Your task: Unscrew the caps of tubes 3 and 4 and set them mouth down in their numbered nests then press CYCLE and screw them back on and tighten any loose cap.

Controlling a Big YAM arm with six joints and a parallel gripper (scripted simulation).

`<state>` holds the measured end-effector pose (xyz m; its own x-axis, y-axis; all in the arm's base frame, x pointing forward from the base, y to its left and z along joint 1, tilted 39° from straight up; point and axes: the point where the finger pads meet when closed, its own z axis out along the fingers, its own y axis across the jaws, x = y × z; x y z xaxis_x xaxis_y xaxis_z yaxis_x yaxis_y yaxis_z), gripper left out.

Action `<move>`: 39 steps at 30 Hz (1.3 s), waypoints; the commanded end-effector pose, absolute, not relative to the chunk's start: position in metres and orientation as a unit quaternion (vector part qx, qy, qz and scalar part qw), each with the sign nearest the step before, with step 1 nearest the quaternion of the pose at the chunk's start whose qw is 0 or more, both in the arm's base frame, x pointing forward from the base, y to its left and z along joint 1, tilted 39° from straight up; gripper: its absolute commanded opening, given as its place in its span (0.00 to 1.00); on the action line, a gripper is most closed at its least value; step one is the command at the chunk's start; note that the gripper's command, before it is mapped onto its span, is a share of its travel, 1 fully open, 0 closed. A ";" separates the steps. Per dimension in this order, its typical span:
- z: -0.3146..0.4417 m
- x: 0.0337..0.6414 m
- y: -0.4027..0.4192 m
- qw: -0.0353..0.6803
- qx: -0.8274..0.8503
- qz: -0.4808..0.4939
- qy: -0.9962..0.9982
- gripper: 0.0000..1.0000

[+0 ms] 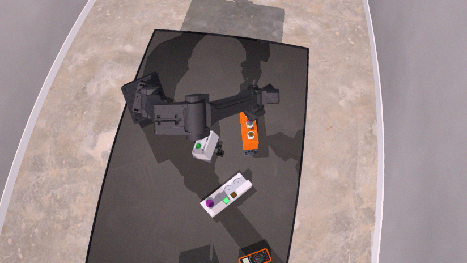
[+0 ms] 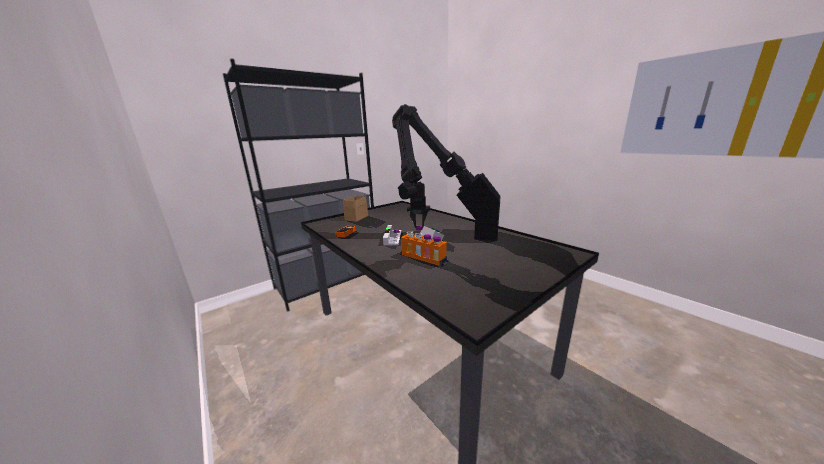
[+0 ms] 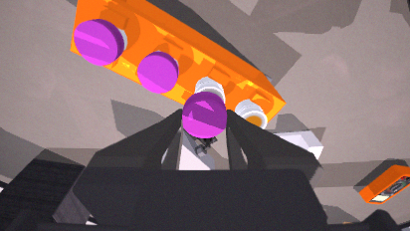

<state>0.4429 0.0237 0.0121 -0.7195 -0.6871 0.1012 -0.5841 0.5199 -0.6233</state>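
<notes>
My gripper (image 1: 254, 115) (image 2: 419, 225) (image 3: 204, 115) is shut on a purple cap, held just above and slightly to one side of open tube 3 (image 1: 249, 124) (image 3: 210, 87) in the orange decapping station (image 1: 250, 144) (image 2: 423, 257). Tube 4 (image 1: 250, 135) (image 3: 252, 115) is open too. Purple caps sit on tube 1 (image 2: 437, 238) (image 3: 99, 43) and tube 2 (image 2: 427, 237) (image 3: 157, 73); white neck shows beside the tube 1 cap. In the white cap tray (image 1: 243, 187), a purple cap (image 1: 209, 203) lies in nest 4. The green lamp (image 1: 226, 200) is lit, the amber lamp (image 1: 233, 195) dark.
The key housing (image 1: 209, 151) stands between arm base and station, its green READY key (image 1: 198, 145) showing; the arm mostly hides the blue CYCLE key. An orange multimeter (image 1: 258, 258) (image 2: 345, 231) (image 3: 386, 184) lies beyond the tray. A cardboard box (image 2: 355, 208) stands near the table's far edge.
</notes>
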 end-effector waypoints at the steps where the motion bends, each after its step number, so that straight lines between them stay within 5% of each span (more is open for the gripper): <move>1: 0.017 0.447 0.020 0.083 -0.348 -0.326 0.875 0.00; 39: -0.004 0.465 0.000 0.082 -0.344 -0.327 0.876 0.00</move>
